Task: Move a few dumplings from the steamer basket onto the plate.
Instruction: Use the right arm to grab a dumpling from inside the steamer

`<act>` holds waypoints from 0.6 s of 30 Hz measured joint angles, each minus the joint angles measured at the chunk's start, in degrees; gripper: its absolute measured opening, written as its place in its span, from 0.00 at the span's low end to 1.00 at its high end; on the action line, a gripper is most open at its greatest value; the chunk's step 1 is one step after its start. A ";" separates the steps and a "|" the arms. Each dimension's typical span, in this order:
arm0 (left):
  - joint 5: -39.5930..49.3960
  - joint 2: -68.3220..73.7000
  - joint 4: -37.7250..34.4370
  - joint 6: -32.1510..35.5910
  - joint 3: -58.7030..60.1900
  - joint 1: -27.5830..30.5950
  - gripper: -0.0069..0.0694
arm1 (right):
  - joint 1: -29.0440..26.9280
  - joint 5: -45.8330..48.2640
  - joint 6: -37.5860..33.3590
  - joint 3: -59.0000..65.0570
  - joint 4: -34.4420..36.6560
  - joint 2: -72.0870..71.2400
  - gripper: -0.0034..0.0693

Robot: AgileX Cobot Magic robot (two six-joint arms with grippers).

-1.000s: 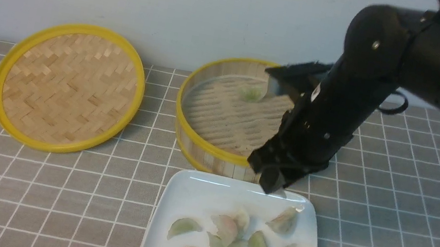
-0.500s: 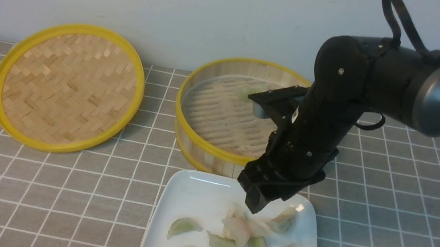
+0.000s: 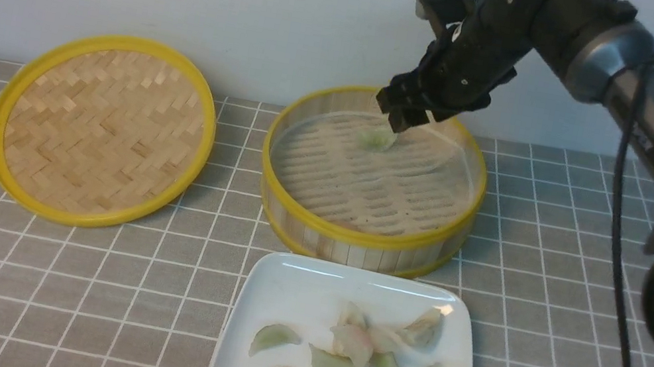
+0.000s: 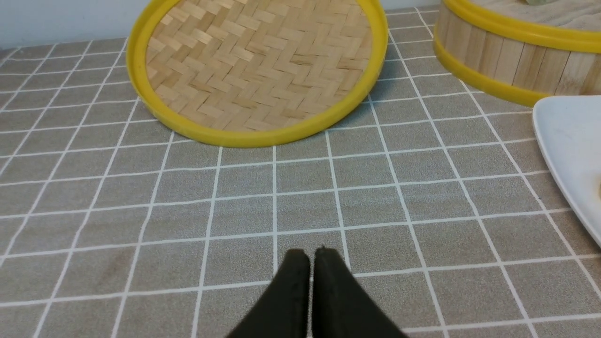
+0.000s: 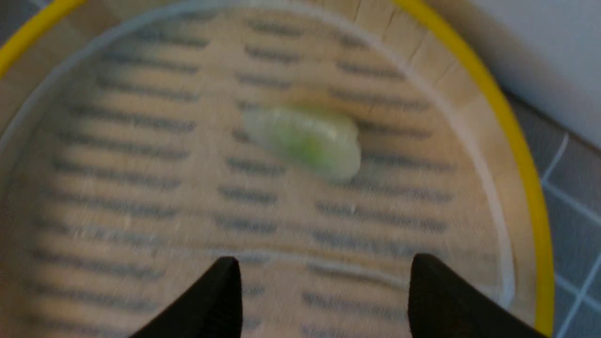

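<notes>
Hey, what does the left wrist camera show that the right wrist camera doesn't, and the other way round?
Only the left wrist view: the flat woven lid, part of the white plate, the outer slat wall of the steamer basket, and the left gripper, shut. Only the right wrist view: the right gripper, open and empty, and a blurred look down at one pale green dumpling on the slatted floor; the left wrist view has at most a sliver of it at its edge. Both: the basket's yellow rim and the grey gridded tablecloth.

Front wide, forward; right wrist blurred, probably close above shared basket (image 3: 358,238).
</notes>
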 joint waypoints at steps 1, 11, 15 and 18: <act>0.00 0.00 0.00 0.00 0.00 0.00 0.08 | -0.49 0.27 -0.54 -4.70 0.77 3.22 0.64; 0.00 0.00 0.00 0.00 0.00 0.00 0.08 | -1.46 0.43 -5.30 -15.32 4.07 13.22 0.64; 0.00 0.00 0.00 0.00 0.00 0.00 0.08 | -1.46 -1.85 -6.14 -15.40 4.72 14.92 0.64; 0.00 0.00 0.00 0.00 0.00 0.00 0.08 | -1.46 -3.60 -6.97 -15.40 5.02 15.75 0.64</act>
